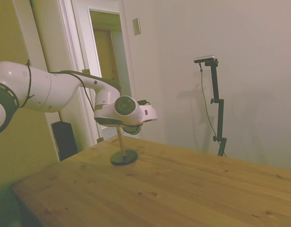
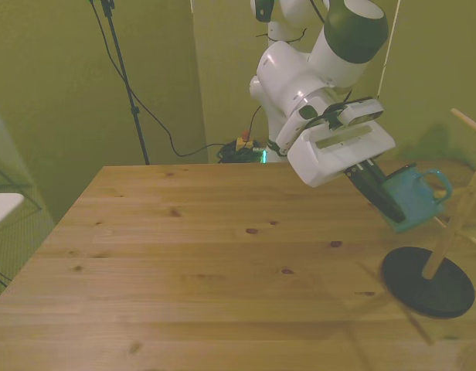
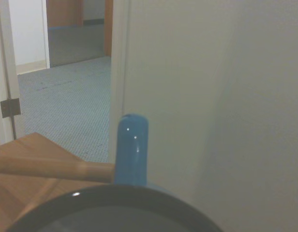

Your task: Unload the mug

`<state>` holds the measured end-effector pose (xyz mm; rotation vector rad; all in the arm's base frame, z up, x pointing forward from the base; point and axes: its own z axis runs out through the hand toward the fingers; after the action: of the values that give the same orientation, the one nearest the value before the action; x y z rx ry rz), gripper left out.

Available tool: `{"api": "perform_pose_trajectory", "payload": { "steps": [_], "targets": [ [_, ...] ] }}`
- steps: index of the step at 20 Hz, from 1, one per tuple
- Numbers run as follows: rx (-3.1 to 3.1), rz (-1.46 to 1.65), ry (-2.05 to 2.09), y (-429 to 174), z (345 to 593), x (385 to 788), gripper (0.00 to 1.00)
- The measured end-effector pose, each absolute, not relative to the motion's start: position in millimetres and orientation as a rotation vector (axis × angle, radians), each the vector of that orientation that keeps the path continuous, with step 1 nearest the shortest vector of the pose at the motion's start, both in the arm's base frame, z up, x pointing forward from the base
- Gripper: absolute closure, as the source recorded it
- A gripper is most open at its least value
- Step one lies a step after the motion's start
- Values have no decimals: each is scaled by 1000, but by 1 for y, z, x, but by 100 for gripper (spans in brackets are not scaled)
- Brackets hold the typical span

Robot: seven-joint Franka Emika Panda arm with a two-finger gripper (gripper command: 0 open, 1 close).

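Note:
The teal mug [image 2: 417,198] hangs tilted in the air at the front view's right, beside the wooden peg stand [image 2: 454,228]. My gripper [image 2: 392,210] is shut on the mug's wall, one dark finger [image 2: 375,192] lying along its outside. In the wrist view the mug's dark rim [image 3: 115,203] fills the lower edge and its handle [image 3: 132,150] stands up, with a wooden peg [image 3: 52,169] reaching to the handle; I cannot tell whether the peg still passes through it. In the side view the hand [image 1: 129,111] hides most of the mug above the stand's black base [image 1: 124,157].
The stand's round black base [image 2: 427,282] sits near the table's edge at the front view's right, with another peg [image 2: 468,121] sticking out higher up. The wooden table [image 2: 207,263] stretches toward the front view's left. A wall and an open doorway [image 1: 105,52] lie behind the arm.

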<state>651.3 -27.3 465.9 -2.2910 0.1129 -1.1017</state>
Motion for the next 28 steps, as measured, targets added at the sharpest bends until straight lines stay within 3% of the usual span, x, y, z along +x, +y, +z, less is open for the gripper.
{"api": "perform_pose_trajectory", "payload": {
  "steps": [15, 22, 28],
  "targets": [
    [-2229, -1139, 235, -79, 502, 652, 100],
    [-2315, -1106, 241, -84, 492, 613, 100],
    [-2498, -950, 284, -74, 464, 579, 100]
  ]
}}
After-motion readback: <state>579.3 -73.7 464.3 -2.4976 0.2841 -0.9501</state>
